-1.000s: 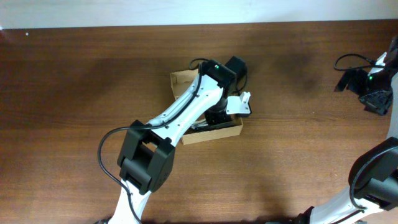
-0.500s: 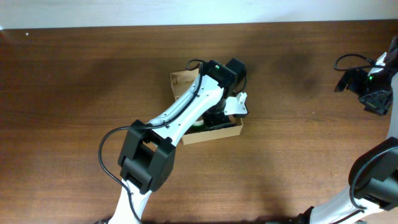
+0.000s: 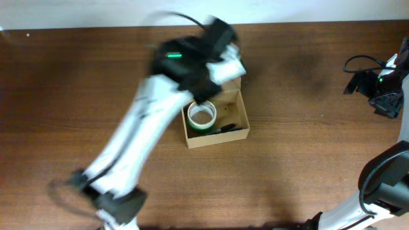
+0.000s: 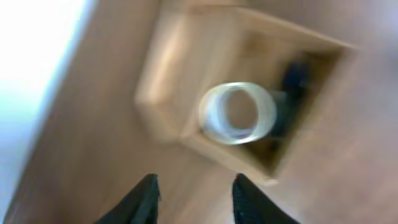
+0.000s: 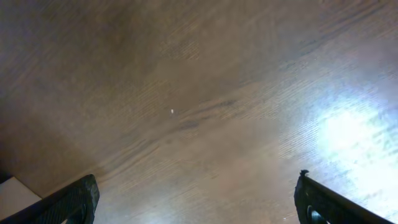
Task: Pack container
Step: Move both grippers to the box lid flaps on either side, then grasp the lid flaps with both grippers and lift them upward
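Note:
The brown cardboard container [image 3: 238, 110] stands open at the table's middle. Inside it are a roll of tape [image 3: 201, 116] and a black pen [image 3: 231, 130]. My left arm is motion-blurred, with its gripper [image 3: 225, 69] raised over the container's far edge. In the left wrist view the gripper [image 4: 198, 202] is open and empty, above bare table beside the container [image 4: 168, 118], with the tape roll [image 4: 237, 113] and the dark pen [image 4: 293, 87] inside and the flap lid [image 4: 165, 56] folded outward. My right gripper [image 3: 385, 102] is at the far right, wide open and empty [image 5: 199, 202] over bare wood.
The table's far edge and a pale wall run along the top [image 3: 96, 13] of the overhead view, and the wall shows white at the left [image 4: 31, 74] of the left wrist view. A black cable [image 3: 361, 61] lies by the right arm.
My left arm has lifted out of the container and swung up and toward the far left, uncovering the tape roll and pen inside. The right arm has not moved.

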### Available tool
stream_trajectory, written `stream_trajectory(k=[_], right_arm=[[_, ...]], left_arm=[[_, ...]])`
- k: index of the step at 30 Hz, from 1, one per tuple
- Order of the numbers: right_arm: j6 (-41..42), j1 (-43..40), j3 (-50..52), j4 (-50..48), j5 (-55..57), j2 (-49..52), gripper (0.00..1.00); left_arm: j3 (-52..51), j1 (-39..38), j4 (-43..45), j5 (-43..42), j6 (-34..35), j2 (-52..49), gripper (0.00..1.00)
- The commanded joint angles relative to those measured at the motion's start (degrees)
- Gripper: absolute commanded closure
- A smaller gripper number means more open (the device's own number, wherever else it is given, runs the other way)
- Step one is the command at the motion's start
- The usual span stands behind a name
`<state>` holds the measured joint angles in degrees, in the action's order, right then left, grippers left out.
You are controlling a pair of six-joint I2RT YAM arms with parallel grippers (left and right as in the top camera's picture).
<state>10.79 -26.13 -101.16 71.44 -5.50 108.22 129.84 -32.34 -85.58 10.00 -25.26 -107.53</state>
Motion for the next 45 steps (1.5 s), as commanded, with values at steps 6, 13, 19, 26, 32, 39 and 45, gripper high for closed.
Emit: stream_trajectory(k=[6,13,19,26,32,39,45], right_arm=[[4.74,-0.13,0.07,-8.52,-9.46,0.15,0.01],[4.20,0.90,0.09,-6.14,-18.60,0.17,0.66],[1.46,9.03,0.15,-1.60,-20.46,1.01,0.96],[-0.44,22.58,0.31,-7.23,-19.43,4.55,0.96],[-0.39,26.14,0.31,-10.08,-19.61,11.67,0.96],[-1.77,26.12,0.31,-11.96,-26.51,17.94,0.96],[-3.13,26.12,0.31,-15.82,-34.42,20.46,0.96]], left_arm=[[0.24,29.73,5.03,-9.05,14.75,5.16,0.55],[-3.93,42.03,5.88,-27.43,14.75,-4.37,0.90],[-4.48,42.18,6.08,-34.42,14.69,-13.97,0.98],[-4.57,39.58,6.32,-39.67,14.45,-23.63,0.98],[-6.25,36.28,5.92,-45.88,12.70,-29.33,0.98],[-14.25,33.73,10.01,-51.06,11.47,-31.08,0.98],[-22.14,33.57,17.20,-59.67,11.52,-31.26,0.98]])
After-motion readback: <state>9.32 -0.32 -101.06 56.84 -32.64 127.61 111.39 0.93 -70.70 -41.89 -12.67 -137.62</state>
